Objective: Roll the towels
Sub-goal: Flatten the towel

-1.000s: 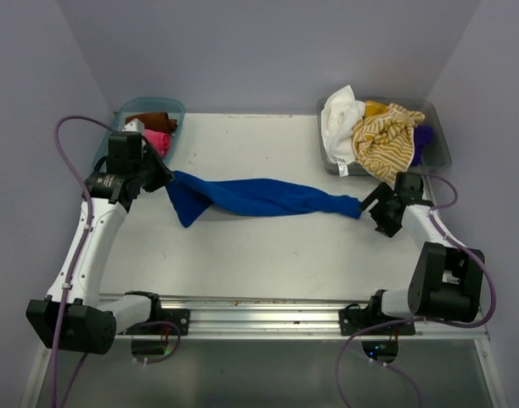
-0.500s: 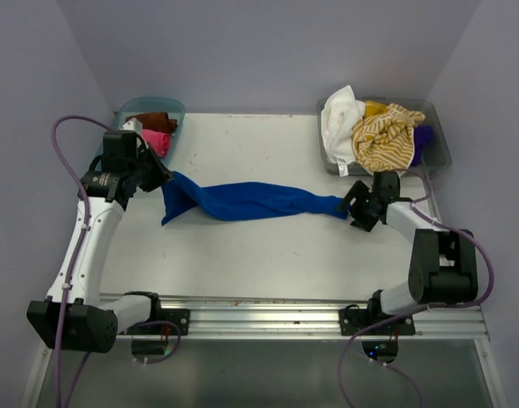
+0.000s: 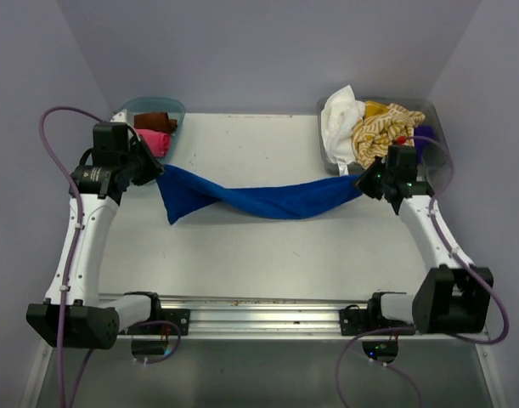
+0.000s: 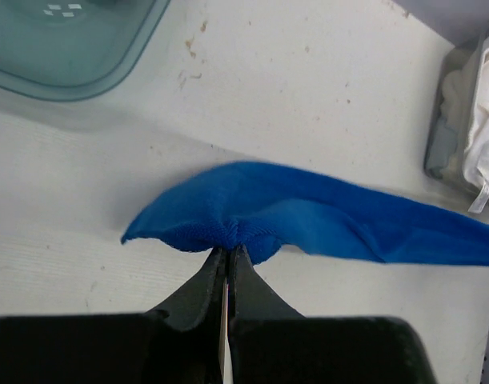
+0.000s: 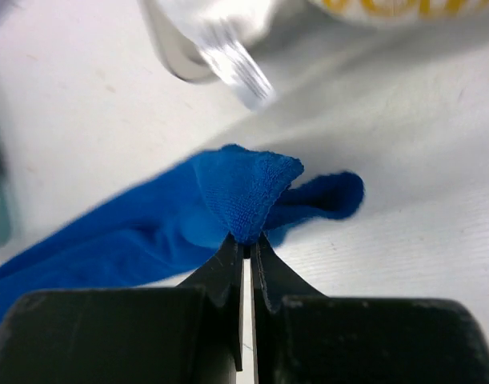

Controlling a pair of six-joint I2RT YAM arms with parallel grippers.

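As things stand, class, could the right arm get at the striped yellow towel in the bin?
Probably not yet: the striped yellow towel lies close, uncovered, but the right end effector is shut on the blue towel.

- left arm point(image 3: 81, 246): base at near left, long white link reaching away from the base, wrist bent inward toward the right.
- left gripper point(image 3: 155, 172): fingers pressed together, only a hairline slit between them in the wrist view; tips pinch the left end of the blue towel point(image 3: 267, 200).
- right arm point(image 3: 433, 234): base at near right, forearm stretched away and angled slightly inward, wrist turned toward the left.
- right gripper point(image 3: 363, 181): jaws closed tight, tips pinching the towel's right end; a bunched cloth corner pokes up past the tips in the wrist view.
- the two grippers face each other, well apart.
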